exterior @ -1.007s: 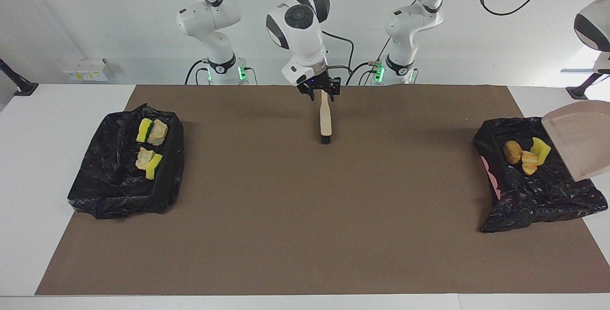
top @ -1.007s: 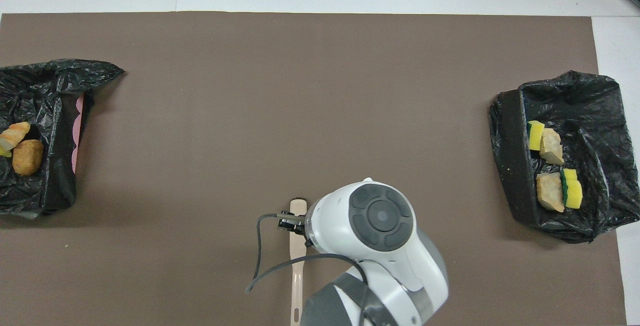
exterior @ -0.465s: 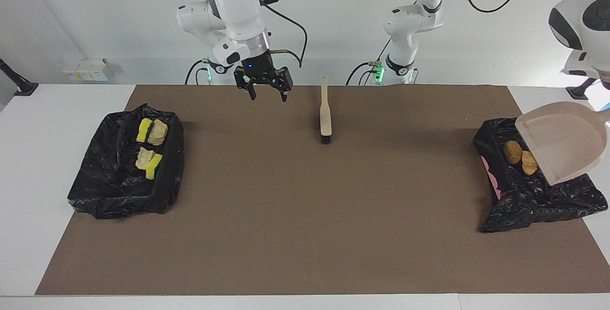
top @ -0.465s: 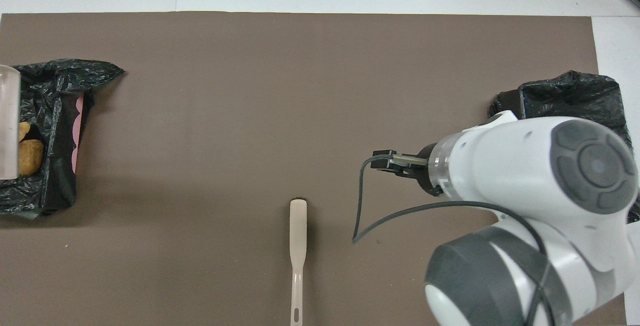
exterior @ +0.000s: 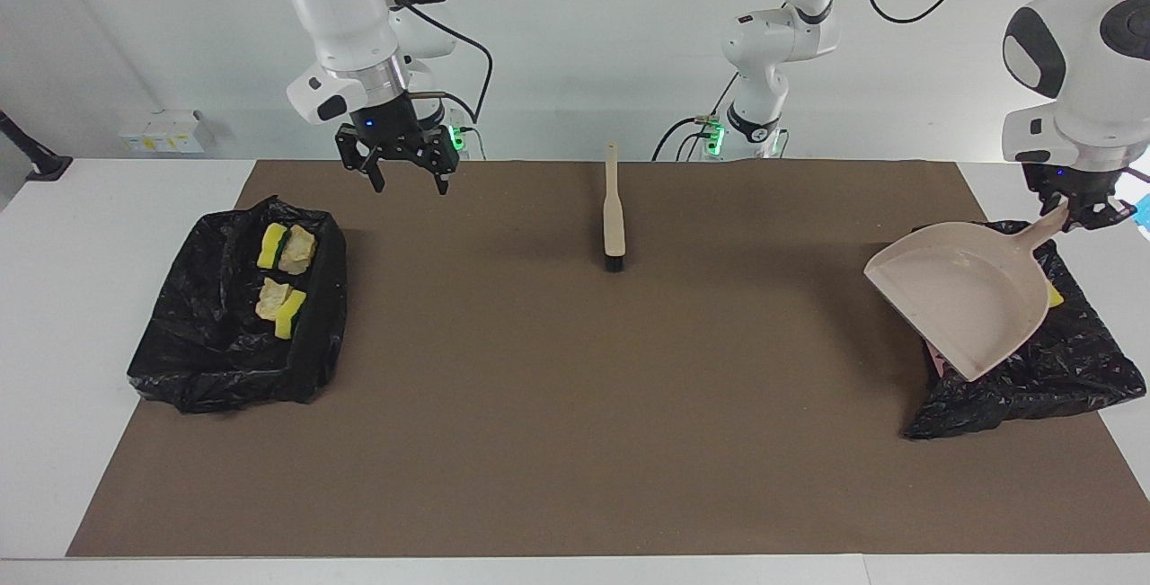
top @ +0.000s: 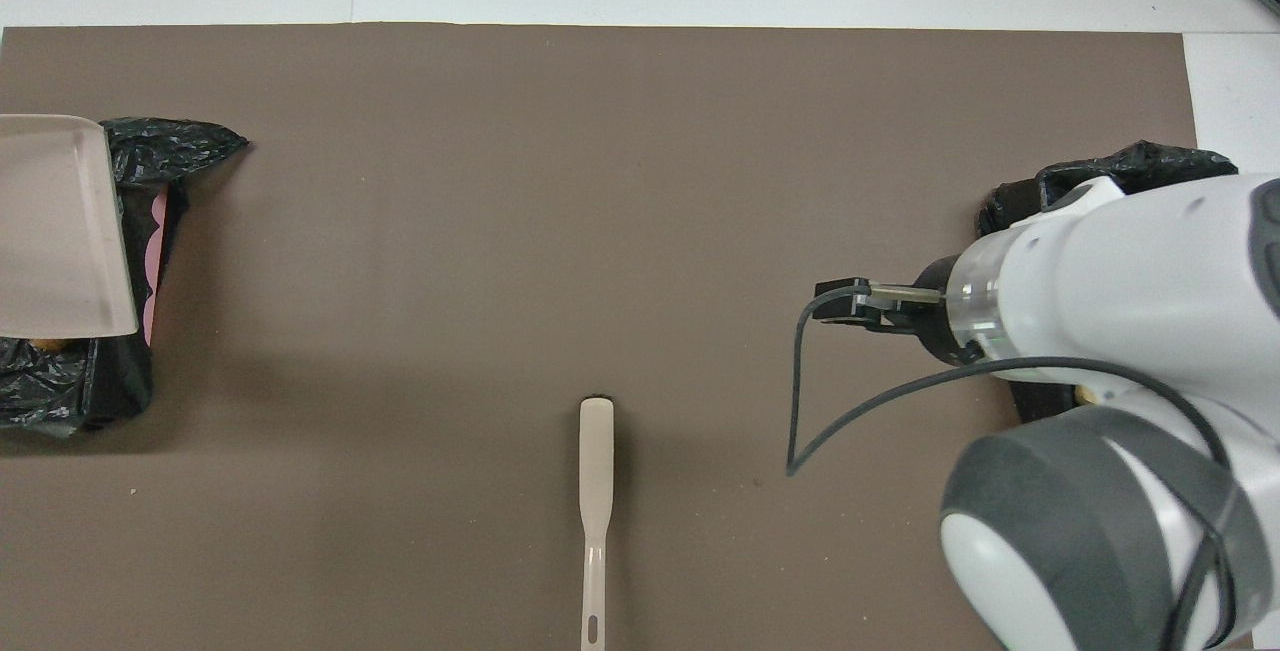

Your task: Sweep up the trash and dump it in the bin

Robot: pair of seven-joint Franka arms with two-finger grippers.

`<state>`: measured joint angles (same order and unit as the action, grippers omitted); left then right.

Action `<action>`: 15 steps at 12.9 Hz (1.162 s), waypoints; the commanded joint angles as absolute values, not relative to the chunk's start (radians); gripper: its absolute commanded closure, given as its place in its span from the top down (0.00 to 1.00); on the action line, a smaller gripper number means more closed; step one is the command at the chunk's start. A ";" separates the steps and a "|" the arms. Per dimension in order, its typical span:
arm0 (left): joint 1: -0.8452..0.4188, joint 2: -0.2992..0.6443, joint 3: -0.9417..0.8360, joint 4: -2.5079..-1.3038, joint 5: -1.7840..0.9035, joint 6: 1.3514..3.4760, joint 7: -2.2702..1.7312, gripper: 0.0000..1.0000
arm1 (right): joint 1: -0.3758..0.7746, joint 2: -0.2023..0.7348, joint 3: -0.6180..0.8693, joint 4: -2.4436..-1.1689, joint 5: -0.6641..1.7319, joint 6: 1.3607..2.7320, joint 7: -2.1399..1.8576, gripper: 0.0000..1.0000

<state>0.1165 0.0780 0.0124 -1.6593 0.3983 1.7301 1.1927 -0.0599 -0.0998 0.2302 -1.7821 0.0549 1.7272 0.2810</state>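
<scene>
Trash lies in two black-bagged bins. In the bin (exterior: 225, 360) at the right arm's end I see yellow sponge pieces and tan chunks (exterior: 286, 248). Over the other bin (exterior: 1033, 387), at the left arm's end, my left gripper (exterior: 1083, 208) is shut on the handle of the beige dustpan (exterior: 966, 297). The pan hangs tilted and hides most of that bin's trash; one yellow scrap (exterior: 1053, 296) peeks out. My right gripper (exterior: 404, 167) hangs open and empty high above the mat, beside the bin at the right arm's end. The beige brush (exterior: 614, 217) lies on the mat.
A brown mat (exterior: 575, 405) covers the table. From overhead, the brush (top: 595, 491) lies lengthwise near the robots, the dustpan (top: 55, 226) covers its bin (top: 140, 231), and the right arm hides the bin at its own end.
My right gripper let go of the brush, opened, rose and moved toward the right arm's end. My left gripper swung the dustpan in over its bin, covering the trash there.
</scene>
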 commanded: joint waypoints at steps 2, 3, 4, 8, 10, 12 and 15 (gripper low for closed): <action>0.022 -0.038 0.025 -1.819 0.270 1.729 0.855 0.00 | -0.123 0.023 0.244 -1.568 -0.015 1.556 0.160 1.00; -0.012 -0.054 0.023 -1.844 0.235 1.729 0.763 0.00 | -0.127 0.053 0.242 -1.519 -0.043 1.528 0.158 1.00; -0.049 -0.064 0.023 -1.859 0.203 1.729 0.670 0.00 | -0.133 0.070 0.233 -1.493 -0.037 1.511 0.156 1.00; -0.176 -0.066 0.023 -1.871 0.062 1.736 0.442 0.00 | -0.141 0.116 0.221 -1.408 -0.043 1.470 0.164 1.00; -0.283 -0.048 0.023 -1.871 0.031 1.762 0.265 0.00 | -0.137 0.123 0.221 -1.381 -0.049 1.447 0.169 1.00; -0.378 -0.023 0.023 -1.871 0.011 1.811 0.143 0.00 | -0.124 0.114 0.219 -1.382 -0.049 1.430 0.170 1.00; -0.492 0.032 0.023 -1.873 -0.038 1.900 -0.067 0.00 | -0.124 0.101 0.219 -1.381 -0.051 1.417 0.170 1.00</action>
<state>-0.4278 0.0088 0.0008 -1.8572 -0.0148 1.8362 0.0325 -0.1216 0.0999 0.2140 -1.4039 -0.0271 1.4488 0.1821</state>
